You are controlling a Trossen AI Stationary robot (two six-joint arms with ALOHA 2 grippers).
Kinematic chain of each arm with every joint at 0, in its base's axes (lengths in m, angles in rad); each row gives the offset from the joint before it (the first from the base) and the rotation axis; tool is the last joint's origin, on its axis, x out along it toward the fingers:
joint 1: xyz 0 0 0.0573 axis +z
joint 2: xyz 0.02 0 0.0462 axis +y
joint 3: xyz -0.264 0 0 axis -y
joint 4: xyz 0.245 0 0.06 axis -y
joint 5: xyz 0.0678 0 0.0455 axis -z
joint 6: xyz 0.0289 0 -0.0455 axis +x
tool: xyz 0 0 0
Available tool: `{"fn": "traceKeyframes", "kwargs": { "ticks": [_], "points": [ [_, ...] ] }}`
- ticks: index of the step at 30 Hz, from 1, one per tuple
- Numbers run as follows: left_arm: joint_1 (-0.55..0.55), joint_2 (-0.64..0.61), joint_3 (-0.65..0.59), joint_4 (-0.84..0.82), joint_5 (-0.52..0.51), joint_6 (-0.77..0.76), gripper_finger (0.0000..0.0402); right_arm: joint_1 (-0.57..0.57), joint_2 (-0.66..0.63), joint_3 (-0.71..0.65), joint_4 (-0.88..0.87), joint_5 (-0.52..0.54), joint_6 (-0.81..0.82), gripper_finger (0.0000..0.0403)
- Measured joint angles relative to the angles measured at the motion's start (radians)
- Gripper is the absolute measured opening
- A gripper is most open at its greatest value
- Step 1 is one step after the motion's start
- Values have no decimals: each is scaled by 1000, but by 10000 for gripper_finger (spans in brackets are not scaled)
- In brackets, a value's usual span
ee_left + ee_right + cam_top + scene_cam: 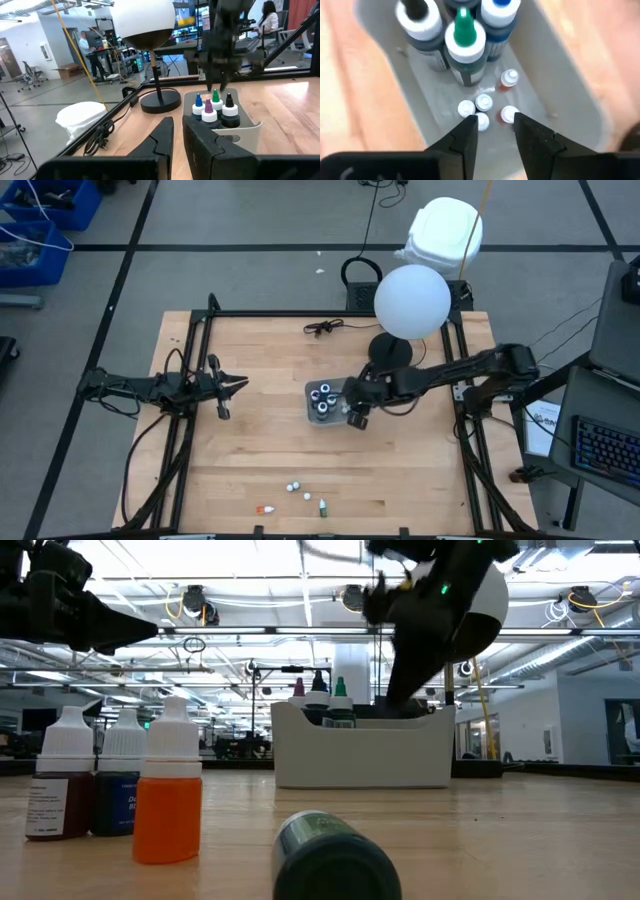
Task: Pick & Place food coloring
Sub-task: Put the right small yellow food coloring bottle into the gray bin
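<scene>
Honestly, right gripper point(492, 132) hangs part-open, empty, over the grey rectangular plastic tray point(560, 95); descending could topple the tall dark bottles point(464, 45) at 12 o'clock.

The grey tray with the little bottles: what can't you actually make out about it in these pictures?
- Low view: the tray wall hides all but the tips of the tall bottles; the tiny ones inside are unseen.
- High view: the right tool covers part of the tray, and the bottles are too small to count.
- Right wrist view: the tiny bottles are blurred, one partly behind a finger.
- Left wrist view: the tray floor is hidden.
</scene>
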Motion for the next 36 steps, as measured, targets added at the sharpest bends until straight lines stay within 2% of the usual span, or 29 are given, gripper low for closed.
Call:
{"fn": "traceKeyframes", "kwargs": {
  "ticks": [5,9,15,18,22,25,29,36],
  "points": [
    [0,0,0,1,0,0,49,15,-152,-3,-13,5,-131,103],
    [0,0,0,1,-1,26,49,36,-296,-75,118,2,-255,79],
    [0,0,0,-7,-5,175,49,15,-551,-314,346,-80,-414,10],
    [0,0,0,-13,-9,223,49,-12,-683,-455,436,-91,-412,8],
    [0,0,0,-1,-11,302,49,-49,-821,-649,622,-156,-408,6],
    [0,0,0,10,-13,343,49,-87,-878,-739,713,-174,-385,2],
    [0,0,0,36,-51,350,49,-119,-911,-787,730,-237,-338,1],
    [0,0,0,49,-61,269,49,-118,-910,-927,935,-235,-353,1]
  ]
}}
